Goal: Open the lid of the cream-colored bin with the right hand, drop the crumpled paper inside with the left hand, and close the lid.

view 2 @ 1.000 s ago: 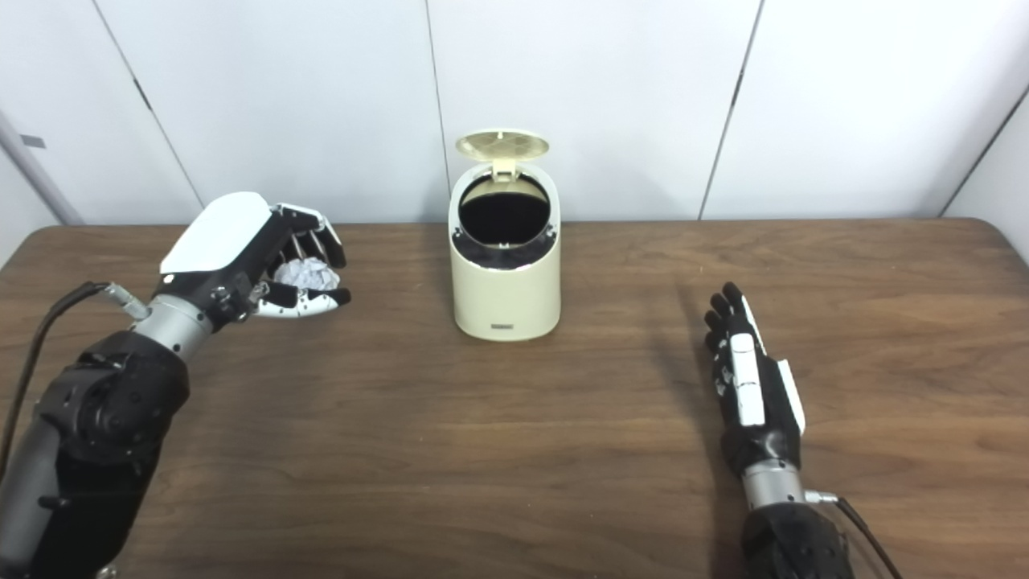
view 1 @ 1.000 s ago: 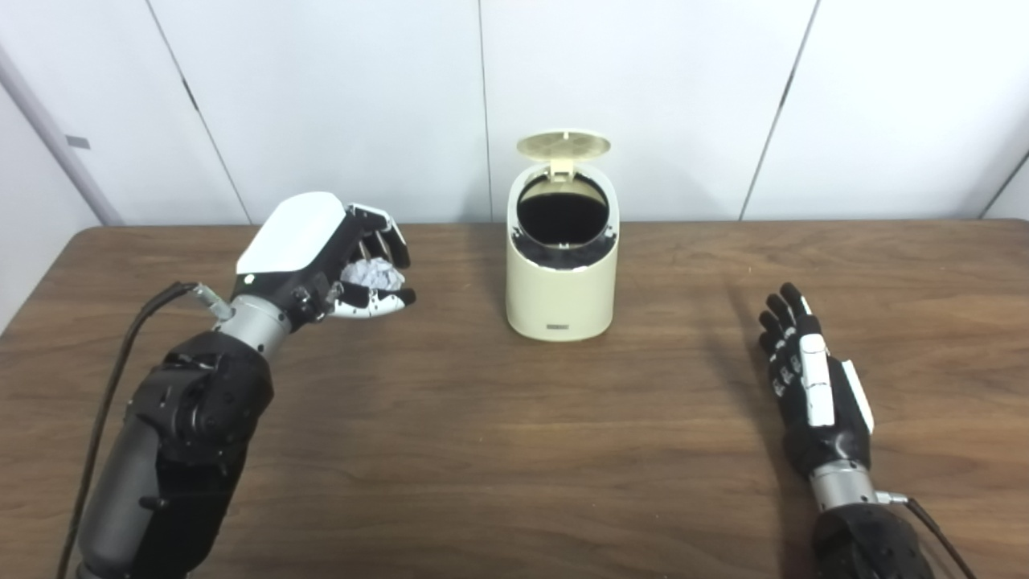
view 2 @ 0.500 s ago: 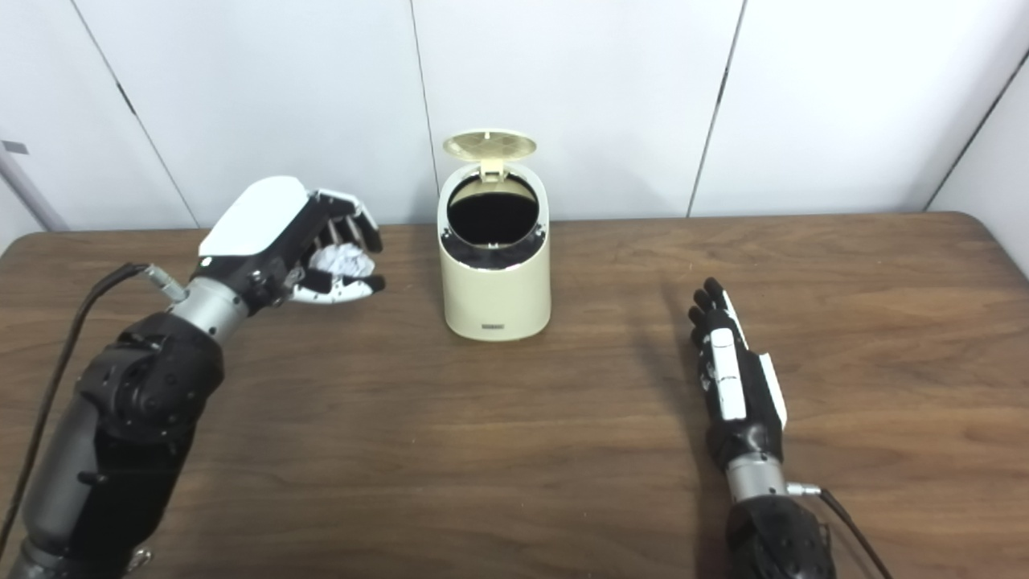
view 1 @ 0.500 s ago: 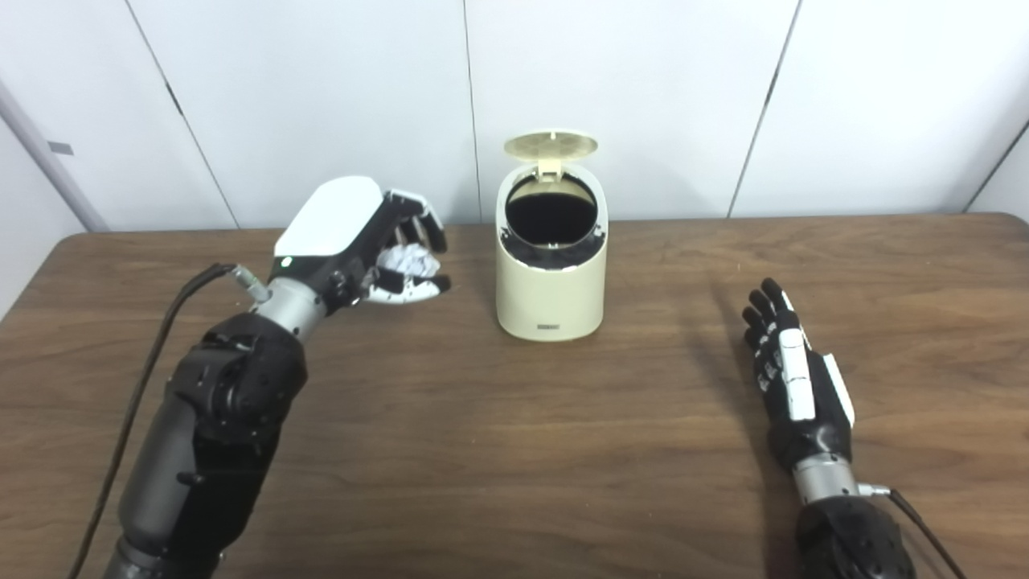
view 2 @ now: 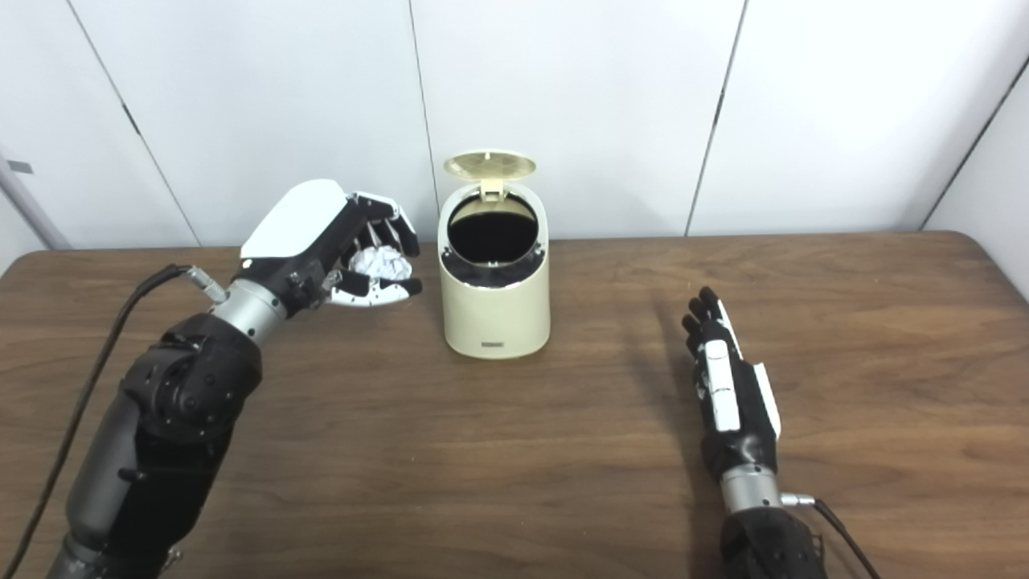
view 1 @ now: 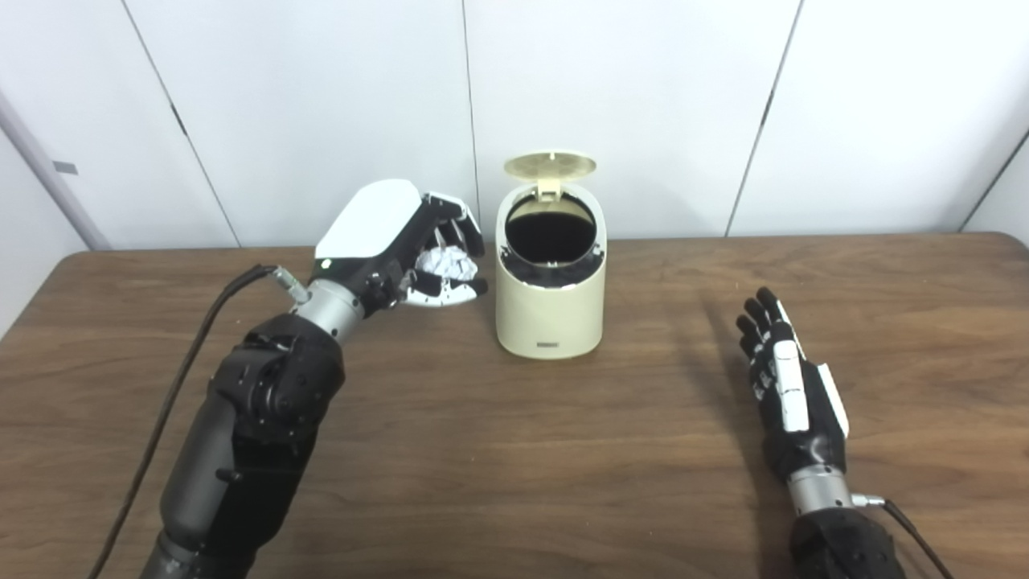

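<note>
1. The left hand (view 1: pixel 402 245) is raised off the table at the left, just beside the bin's upper part. Its fingers (view 1: pixel 454 229) curl over and its thumb closes under the crumpled paper (view 1: pixel 444 262), so the paper sits caged in the palm. Held this way, the ball cannot roll out while it is carried, and the hand is at about the height of the opening. My reading is that the paper is on its way to the drop and has yet to be brought over the mouth.

2. The cream-colored bin (view 1: pixel 550 310) stands upright near the middle of the table, towards the far side. Its lid (view 1: pixel 551 164) is tipped up and back on a hinge at the far rim, leaving the dark round mouth facing forward and free. The first step of the task therefore looks done; dropping and closing remain.

3. The right hand (view 1: pixel 792 394) is held above the table at the near right, well apart from the bin. It is empty, with fingers stretched out and only slightly spread, pointing away from the robot. It seems parked there to keep clear of the left arm's path, yet near enough to reach the lid afterwards.

4. The table (view 1: pixel 498 482) is dark wood-grain brown, with a rounded far right corner in the right eye view. Behind it stands a plain white panelled wall (view 1: pixel 627 88) with thin dark seams.
</note>
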You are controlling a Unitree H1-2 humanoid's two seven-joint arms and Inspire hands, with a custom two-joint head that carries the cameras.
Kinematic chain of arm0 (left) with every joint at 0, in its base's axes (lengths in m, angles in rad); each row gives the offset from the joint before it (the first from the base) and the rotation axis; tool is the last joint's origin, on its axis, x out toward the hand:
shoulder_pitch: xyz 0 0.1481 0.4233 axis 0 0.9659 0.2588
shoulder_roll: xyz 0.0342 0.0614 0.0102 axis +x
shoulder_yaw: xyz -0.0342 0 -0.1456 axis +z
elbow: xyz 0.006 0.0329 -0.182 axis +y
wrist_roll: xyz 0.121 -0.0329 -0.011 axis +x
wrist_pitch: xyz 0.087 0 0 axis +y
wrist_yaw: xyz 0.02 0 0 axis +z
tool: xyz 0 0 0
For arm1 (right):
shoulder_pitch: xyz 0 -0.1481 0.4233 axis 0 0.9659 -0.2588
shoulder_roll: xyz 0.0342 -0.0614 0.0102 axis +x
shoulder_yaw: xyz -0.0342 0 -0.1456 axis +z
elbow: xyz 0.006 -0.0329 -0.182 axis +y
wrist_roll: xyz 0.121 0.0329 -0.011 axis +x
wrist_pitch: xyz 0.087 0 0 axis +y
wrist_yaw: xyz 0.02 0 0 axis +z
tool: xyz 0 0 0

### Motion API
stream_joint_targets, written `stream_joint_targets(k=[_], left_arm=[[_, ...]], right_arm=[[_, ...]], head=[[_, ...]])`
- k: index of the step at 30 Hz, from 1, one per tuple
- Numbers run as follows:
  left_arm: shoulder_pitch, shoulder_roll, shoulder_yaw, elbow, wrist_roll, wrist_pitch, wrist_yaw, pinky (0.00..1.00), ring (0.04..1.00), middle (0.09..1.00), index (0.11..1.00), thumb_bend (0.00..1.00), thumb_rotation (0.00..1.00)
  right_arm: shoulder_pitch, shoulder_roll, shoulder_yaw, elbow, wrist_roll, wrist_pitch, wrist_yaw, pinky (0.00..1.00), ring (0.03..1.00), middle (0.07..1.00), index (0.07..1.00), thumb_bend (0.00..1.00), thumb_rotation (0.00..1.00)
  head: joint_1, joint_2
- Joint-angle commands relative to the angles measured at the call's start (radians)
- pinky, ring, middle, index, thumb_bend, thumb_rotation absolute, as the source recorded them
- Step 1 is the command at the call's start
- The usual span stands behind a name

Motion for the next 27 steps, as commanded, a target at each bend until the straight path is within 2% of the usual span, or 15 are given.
stream_joint_targets(k=[1, 6, 13, 23, 27], left_arm=[[-0.059, 0.004, 0.002, -0.004, 0.010, -0.012, 0.025, 0.30, 0.387, 0.476, 0.518, 0.47, 0.00], [-0.089, -0.006, -0.016, 0.017, 0.018, -0.001, 0.019, 0.31, 0.389, 0.478, 0.515, 0.47, 0.00], [-0.127, -0.023, -0.043, 0.071, 0.031, -0.005, 0.037, 0.32, 0.381, 0.476, 0.517, 0.47, 0.00], [-0.160, -0.056, -0.057, 0.134, 0.041, -0.013, 0.066, 0.32, 0.391, 0.491, 0.507, 0.47, 0.00], [-0.178, -0.070, -0.064, 0.155, 0.041, 0.007, 0.061, 0.34, 0.390, 0.493, 0.508, 0.47, 0.00]], right_arm=[[0.028, 0.024, 0.008, 0.064, 0.004, -0.030, -0.002, 0.99, 0.957, 0.964, 0.963, 0.42, 0.90], [0.021, 0.020, 0.007, 0.082, 0.012, -0.047, 0.009, 1.00, 0.966, 0.970, 0.972, 0.41, 0.92], [0.023, 0.020, 0.002, 0.088, 0.015, -0.045, 0.004, 0.98, 0.955, 0.963, 0.961, 0.41, 0.87], [0.027, 0.011, 0.005, 0.095, 0.014, -0.057, 0.013, 1.00, 0.964, 0.975, 0.973, 0.43, 0.91], [0.027, 0.012, 0.004, 0.095, 0.010, -0.054, 0.007, 0.99, 0.953, 0.965, 0.964, 0.43, 0.89]], head=[[0.001, -0.003], [-0.001, -0.011], [0.002, -0.020], [0.005, -0.024], [0.003, -0.021]])
